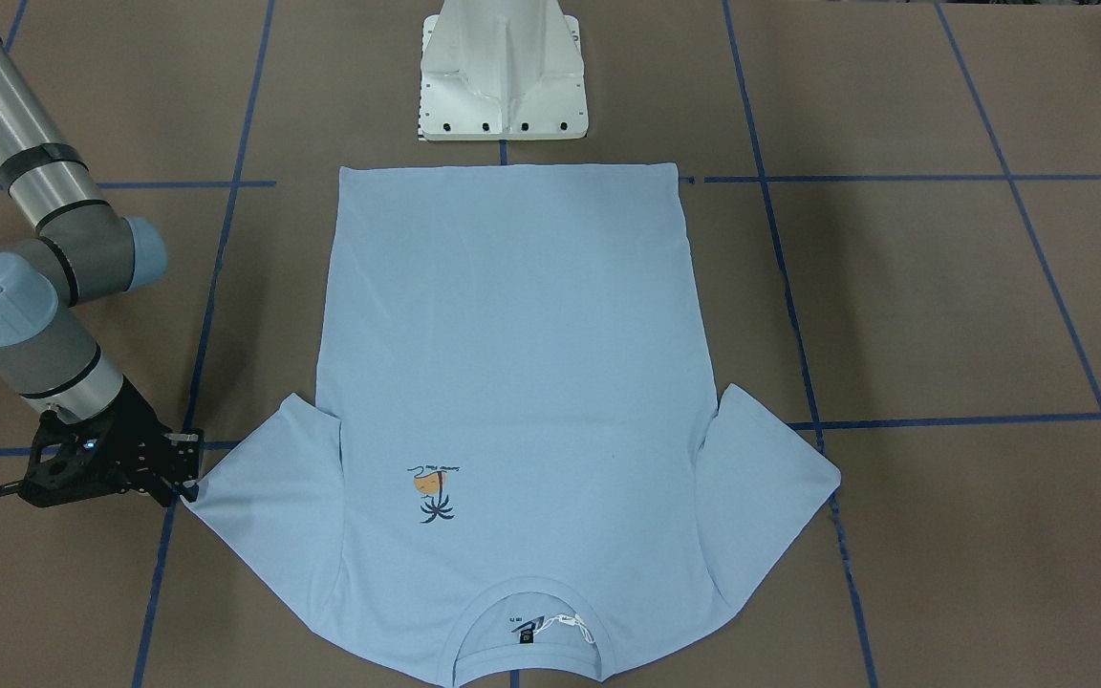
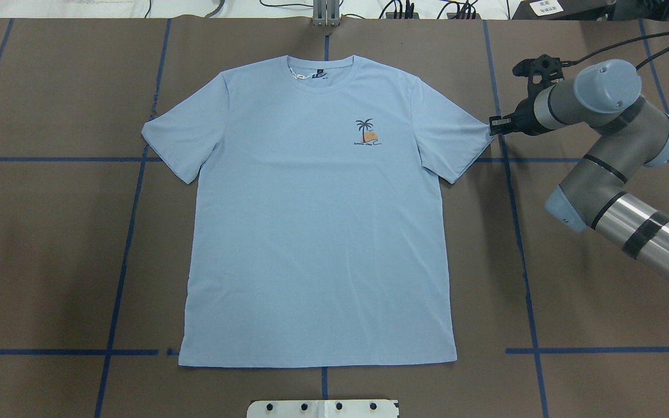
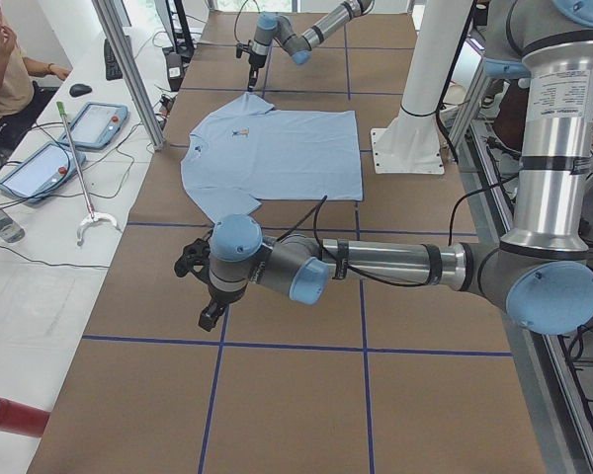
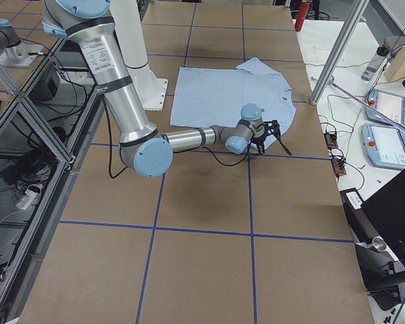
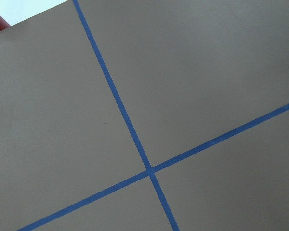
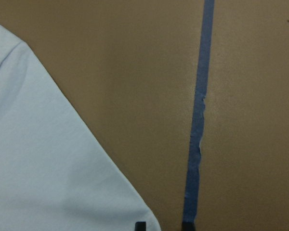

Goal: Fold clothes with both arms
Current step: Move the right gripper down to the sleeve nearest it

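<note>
The light blue T-shirt (image 2: 317,232) lies flat and spread out, chest up, with its collar at the far side from the robot's base; it also shows in the front view (image 1: 512,363). My right gripper (image 2: 492,126) sits low at the tip of the sleeve on my right, also seen in the front view (image 1: 189,480). In the right wrist view its fingertips (image 6: 140,225) stand apart, with the sleeve corner (image 6: 48,168) reaching between them. My left gripper (image 3: 210,316) hangs over bare table well off the shirt. I cannot tell whether it is open or shut.
The white pedestal base (image 1: 503,76) stands just behind the shirt's hem. Blue tape lines (image 5: 149,171) grid the brown table. An operator (image 3: 5,69), tablets and a red cylinder (image 3: 10,415) are on the side bench beyond the table's far edge.
</note>
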Controlling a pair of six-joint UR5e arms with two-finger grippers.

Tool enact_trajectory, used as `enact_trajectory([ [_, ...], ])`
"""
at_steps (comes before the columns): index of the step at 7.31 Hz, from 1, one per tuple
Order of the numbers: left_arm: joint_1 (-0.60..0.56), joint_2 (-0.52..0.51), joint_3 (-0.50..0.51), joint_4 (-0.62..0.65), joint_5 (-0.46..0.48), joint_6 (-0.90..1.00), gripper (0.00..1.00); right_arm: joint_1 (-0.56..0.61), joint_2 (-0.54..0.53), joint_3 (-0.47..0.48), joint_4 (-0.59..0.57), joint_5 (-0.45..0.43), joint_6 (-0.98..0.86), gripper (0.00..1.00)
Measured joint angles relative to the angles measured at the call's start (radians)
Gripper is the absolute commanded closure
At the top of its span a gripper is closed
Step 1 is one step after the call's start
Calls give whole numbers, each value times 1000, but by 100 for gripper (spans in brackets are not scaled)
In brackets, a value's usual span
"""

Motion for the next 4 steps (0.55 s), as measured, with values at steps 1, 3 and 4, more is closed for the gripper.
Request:
enact_trajectory([
  [1, 0, 0, 0, 0, 0, 0, 0, 0, 6, -3, 0, -3, 0, 100],
  [3, 0, 0, 0, 0, 0, 0, 0, -1, 12, -5, 0, -4, 2, 100],
  [4, -1, 0, 0, 0, 0, 0, 0, -2, 24, -4, -7, -4, 6, 100],
])
